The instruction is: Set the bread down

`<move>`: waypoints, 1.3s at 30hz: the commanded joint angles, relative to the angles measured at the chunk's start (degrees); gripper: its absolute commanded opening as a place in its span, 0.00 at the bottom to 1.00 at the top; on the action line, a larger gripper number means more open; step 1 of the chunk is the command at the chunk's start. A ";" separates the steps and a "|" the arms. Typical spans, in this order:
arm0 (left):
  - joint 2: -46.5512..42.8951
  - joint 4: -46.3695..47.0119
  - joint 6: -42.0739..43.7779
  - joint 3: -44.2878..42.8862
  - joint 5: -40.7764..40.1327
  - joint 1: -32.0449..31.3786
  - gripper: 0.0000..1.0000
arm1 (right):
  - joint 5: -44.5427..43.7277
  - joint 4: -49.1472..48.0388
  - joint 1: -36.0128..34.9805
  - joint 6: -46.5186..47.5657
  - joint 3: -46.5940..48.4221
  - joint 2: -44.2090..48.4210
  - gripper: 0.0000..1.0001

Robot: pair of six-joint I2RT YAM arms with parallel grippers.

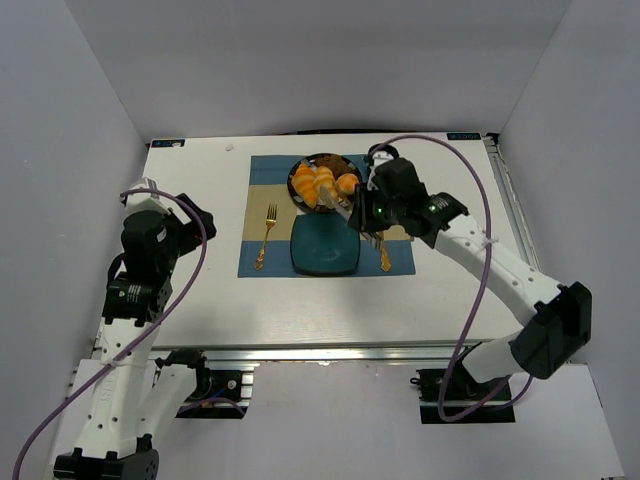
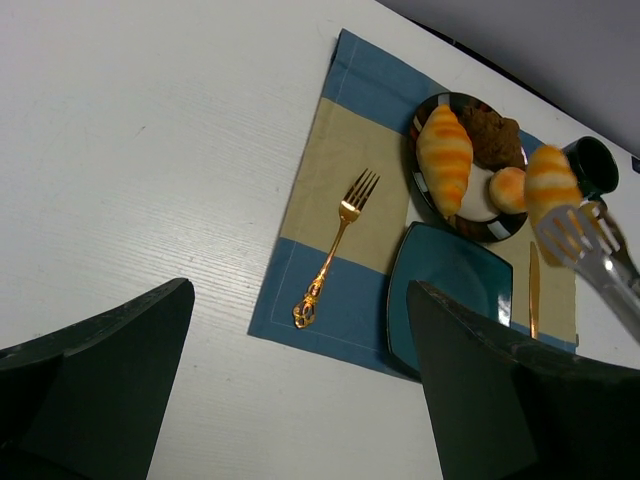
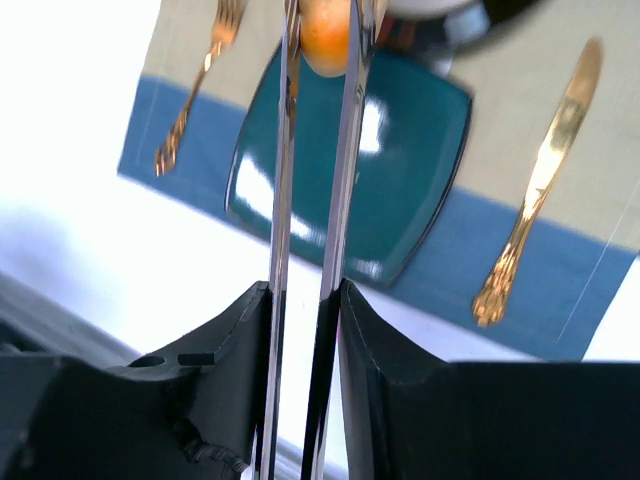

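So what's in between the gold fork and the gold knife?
The square teal plate, empty, lies between the fork and the knife on the striped mat. The top view shows it best.

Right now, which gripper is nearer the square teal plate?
Right: right gripper, clamping metal tongs, hovers at the plate's far right corner; left gripper sits left of the striped placemat.

- A blue and tan mat (image 2: 310,180) lies on the white table (image 2: 130,130).
- A gold fork (image 2: 333,245) lies on it, left of a teal plate (image 2: 445,290).
- A gold knife (image 2: 533,290) lies just right of that plate.
- A dark dish (image 2: 480,228) holds a big roll (image 2: 445,160), a brown lump (image 2: 492,138) and a small bun (image 2: 508,188).
- Tongs (image 2: 585,250) pinch the bread (image 2: 550,180) by the dish's right side.
- The left gripper (image 2: 300,288) has dark fingers (image 2: 100,370), wide apart.
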State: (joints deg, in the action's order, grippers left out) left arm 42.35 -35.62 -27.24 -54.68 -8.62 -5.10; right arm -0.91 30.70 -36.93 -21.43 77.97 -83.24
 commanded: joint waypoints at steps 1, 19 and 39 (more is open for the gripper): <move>-1.48 -0.33 0.00 -0.52 -0.52 -0.26 0.98 | -1.81 0.50 -3.67 -0.10 -5.19 4.21 0.30; -4.55 -1.30 -0.27 2.03 0.01 -0.17 0.98 | -6.56 -5.82 -10.88 -5.02 -19.88 7.66 0.34; -4.47 -1.30 -0.27 2.38 0.10 -0.17 0.98 | -8.58 -2.93 -12.29 -8.79 -18.83 12.31 0.55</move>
State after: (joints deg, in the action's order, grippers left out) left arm 38.30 -36.86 -27.49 -52.84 -8.58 -5.10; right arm -7.53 28.56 -48.77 -28.18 58.24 -74.56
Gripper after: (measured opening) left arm 0.983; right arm 0.558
